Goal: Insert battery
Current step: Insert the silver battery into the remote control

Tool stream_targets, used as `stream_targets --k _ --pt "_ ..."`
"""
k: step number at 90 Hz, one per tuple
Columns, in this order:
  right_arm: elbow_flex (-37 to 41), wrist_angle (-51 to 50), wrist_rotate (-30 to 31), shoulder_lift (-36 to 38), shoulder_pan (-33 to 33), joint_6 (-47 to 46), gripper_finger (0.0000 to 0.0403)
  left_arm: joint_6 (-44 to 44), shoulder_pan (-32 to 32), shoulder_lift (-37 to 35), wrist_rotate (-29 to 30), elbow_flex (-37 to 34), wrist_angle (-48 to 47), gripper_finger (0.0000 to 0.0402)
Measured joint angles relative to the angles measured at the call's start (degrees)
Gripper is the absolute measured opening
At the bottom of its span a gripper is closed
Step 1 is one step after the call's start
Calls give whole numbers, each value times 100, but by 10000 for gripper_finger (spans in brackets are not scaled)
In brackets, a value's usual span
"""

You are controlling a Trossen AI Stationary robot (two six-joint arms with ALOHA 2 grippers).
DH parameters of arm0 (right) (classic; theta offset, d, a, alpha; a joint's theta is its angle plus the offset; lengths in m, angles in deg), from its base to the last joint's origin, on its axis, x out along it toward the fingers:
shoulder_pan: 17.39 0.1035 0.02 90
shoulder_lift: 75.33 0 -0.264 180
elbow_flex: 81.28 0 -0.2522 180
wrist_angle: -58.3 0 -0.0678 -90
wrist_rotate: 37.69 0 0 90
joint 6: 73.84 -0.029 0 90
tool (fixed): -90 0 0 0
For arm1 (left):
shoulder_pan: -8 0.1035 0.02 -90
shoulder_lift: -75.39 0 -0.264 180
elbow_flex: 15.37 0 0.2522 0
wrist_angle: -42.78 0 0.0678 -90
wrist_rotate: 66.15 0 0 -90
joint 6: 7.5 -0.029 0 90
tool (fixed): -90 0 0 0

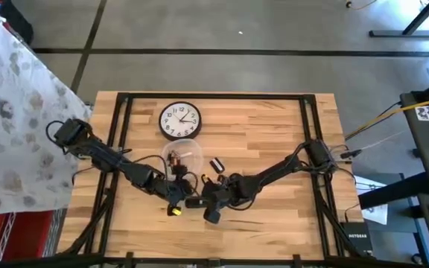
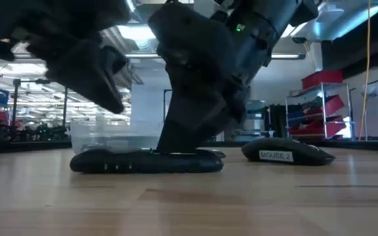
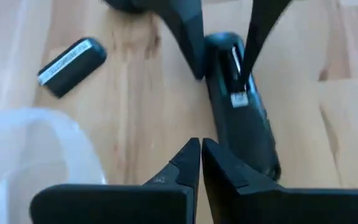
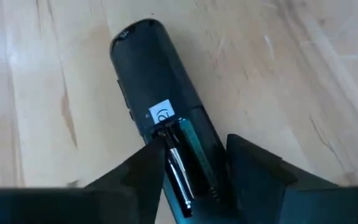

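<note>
A black remote (image 4: pixel 151 74) lies on the wooden table with its back up and its battery compartment open. A silvery battery (image 4: pixel 180 179) sits in the compartment. My right gripper (image 4: pixel 194 171) reaches down over the compartment end with one finger on each side of the remote (image 1: pixel 196 201). My left gripper (image 3: pixel 201 155) is shut with nothing in it. It hovers just left of the remote (image 3: pixel 241 118), pointing at it. In the low view the remote (image 2: pixel 146 160) rests flat on the table. My right gripper holds the remote by its two long sides (image 4: pixel 219 149) at the open battery compartment, pinched between the two fingers (image 3: pixel 193 56). The fingers come from above, slanting down, and stand across the remote. The remote stays flat on the table.
A black oblong piece with a white label (image 3: pixel 72 65) lies beyond the remote (image 1: pixel 217 164). A clear plastic tub (image 1: pixel 182 156) stands just behind my left gripper, with a wall clock (image 1: pixel 180 120) farther back. A small yellow bit is on my left gripper.
</note>
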Motion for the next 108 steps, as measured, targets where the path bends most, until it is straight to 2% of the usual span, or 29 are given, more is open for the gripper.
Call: stream_targets --k 7,23,36,46,60,72,86,108 --pt "-131 -160 63 46 -3 316 156 405 -179 -313 423 7 -523 0" --pt "-779 -227 166 160 -235 1283 153 1714 -378 -1410 936 15 -2173 0" --pt "-1053 -88 156 149 -778 1937 136 2840 -386 -2276 1466 -223 -3357 0" --pt "-1108 247 -83 148 -1339 2040 125 3477 -207 -2750 1608 -675 -3675 0" --pt "-1110 756 -405 -182 -2011 2091 122 3842 138 -3075 1562 -1442 -3449 0" --pt "-1165 974 -693 -535 -2434 2302 126 3850 453 -3103 1302 -2002 -2822 0" --pt "-1454 941 -823 -890 -2650 2515 147 3305 828 -3104 981 -2499 -1824 0" --pt "-2067 540 -1077 -1262 -2579 2596 182 2426 1316 -3106 971 -2954 -959 0"
